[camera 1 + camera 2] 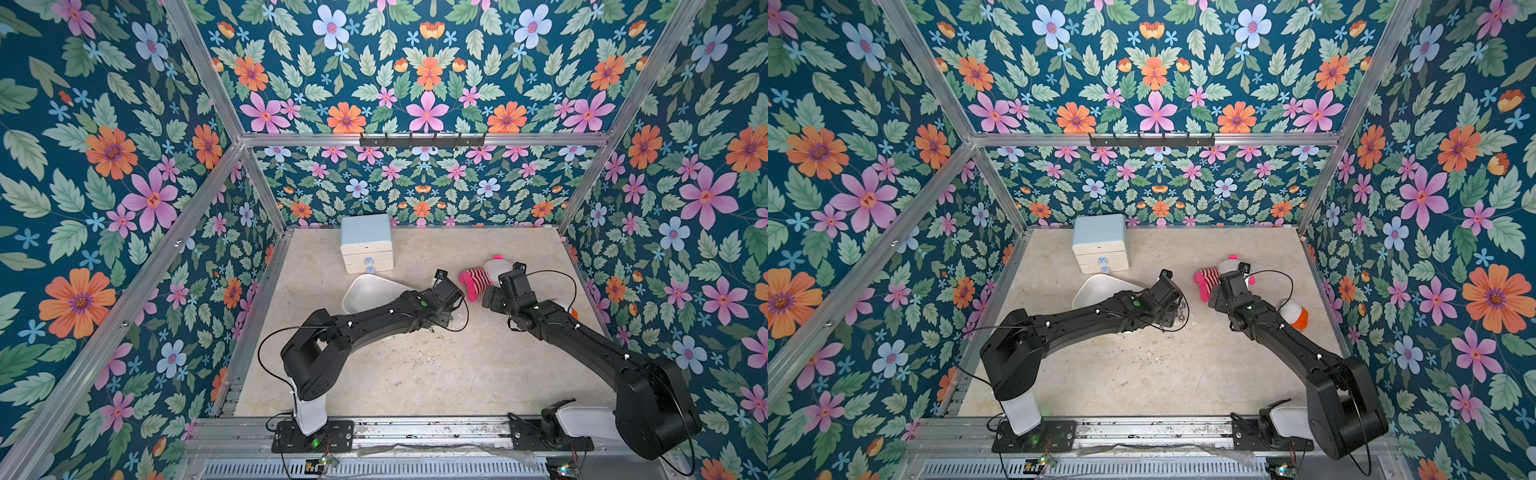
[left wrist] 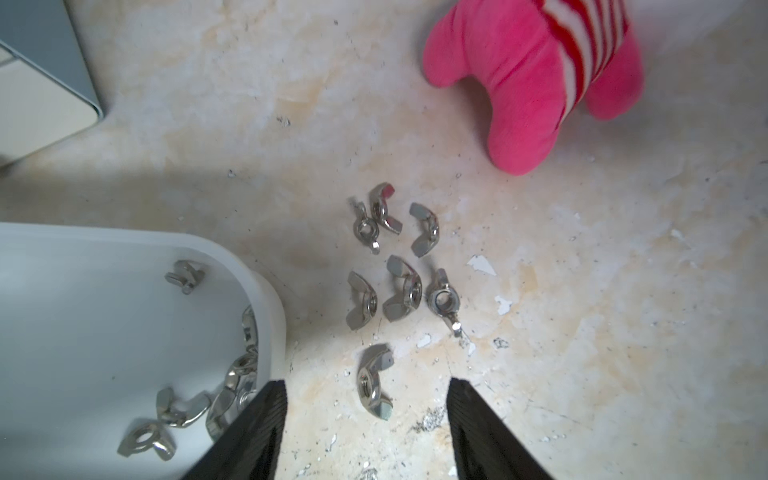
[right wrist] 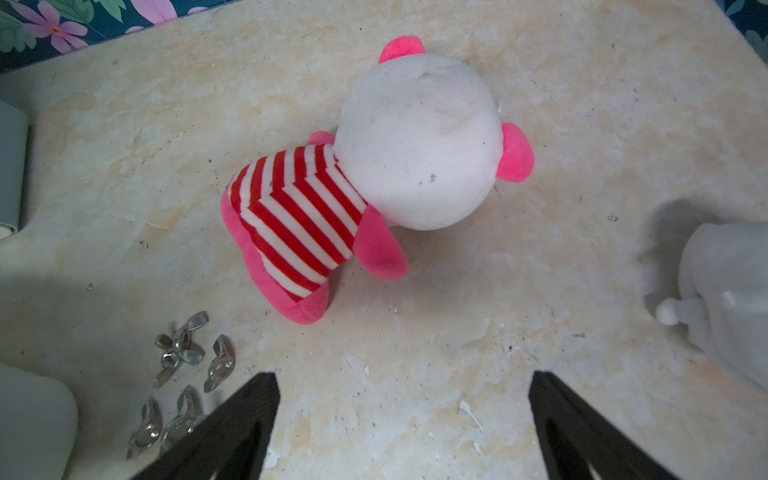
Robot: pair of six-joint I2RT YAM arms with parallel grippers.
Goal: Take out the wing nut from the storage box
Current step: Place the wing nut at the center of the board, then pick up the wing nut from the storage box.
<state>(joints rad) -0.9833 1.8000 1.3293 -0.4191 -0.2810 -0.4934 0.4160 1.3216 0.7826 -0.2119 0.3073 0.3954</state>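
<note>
- Floral-papered walls enclose a pale marbled table (image 1: 415,374).
- On it sits the white storage box (image 2: 266,291), with several wing nuts (image 2: 183,411) inside.
- Six more lie clustered on the table just beside the box.
- A seventh wing nut (image 2: 372,384) lies between the parted fingers of the left pincer (image 2: 365,428), touching neither.
- The right pincer (image 3: 403,395) gapes wide and empty, near a pink plush toy (image 3: 374,178).
</note>
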